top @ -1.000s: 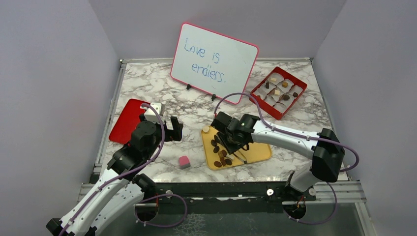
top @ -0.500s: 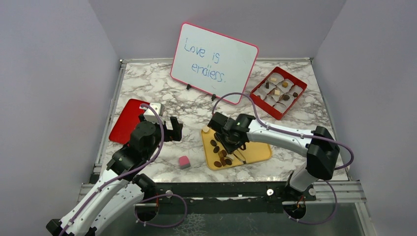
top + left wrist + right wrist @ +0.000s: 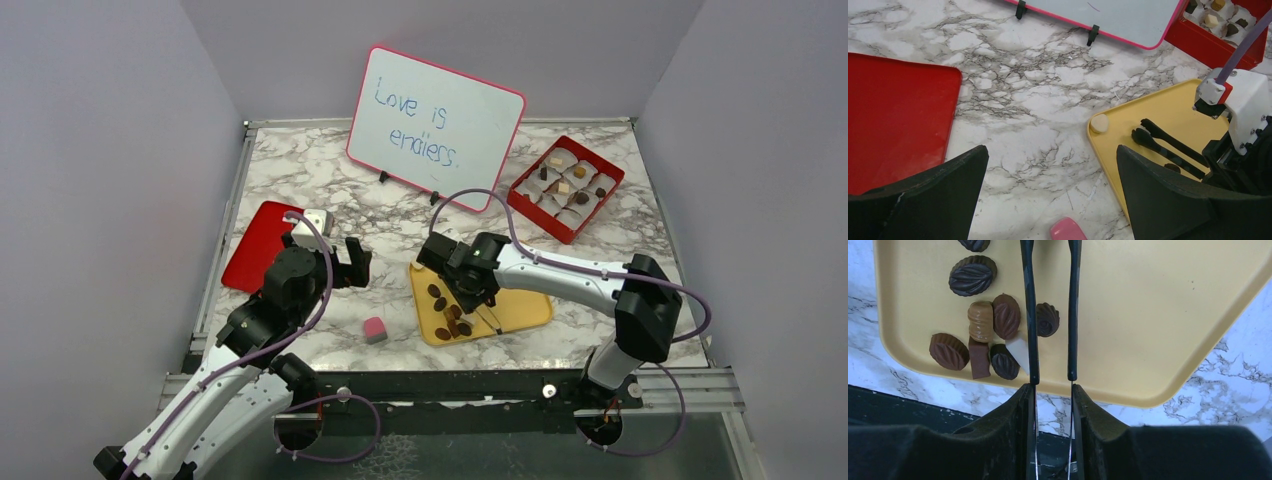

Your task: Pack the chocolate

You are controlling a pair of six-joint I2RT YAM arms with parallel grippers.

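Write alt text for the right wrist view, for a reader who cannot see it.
The right claw grips black tongs, whose two arms stretch, slightly apart, over a yellow tray on a marble table. Chocolates, mostly brown with one tan and one white, lie clustered on the tray beside the tongs, and one dark piece shows between the arms.

High overview, close wrist views, apparently sharing tray (image 3: 524, 308)

Looks like a robot lab cell, not a home. Boxed in by plain grey walls (image 3: 100, 150) on three sides. Marble-print table (image 3: 330, 170) framed in metal rails (image 3: 700, 382), arms (image 3: 570, 275) bolted at near edge, purple cables (image 3: 480, 193) looping loose. Hand-lettered whiteboard (image 3: 436, 128) propped at back.
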